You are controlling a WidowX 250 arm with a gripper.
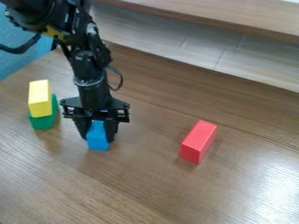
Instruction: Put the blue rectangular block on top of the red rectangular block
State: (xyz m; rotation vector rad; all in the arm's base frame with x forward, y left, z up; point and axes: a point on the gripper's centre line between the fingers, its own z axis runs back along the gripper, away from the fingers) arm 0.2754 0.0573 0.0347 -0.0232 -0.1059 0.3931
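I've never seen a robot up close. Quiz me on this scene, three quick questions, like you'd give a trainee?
1. True or false: the red block touches no other block.
2. Fill in: the block directly under the yellow block is ____.
3. Where is the blue block?
a) on top of the red block
b) between the fingers of the pincer
c) on top of the yellow block

Key: 1 true; 2 green; 3 b
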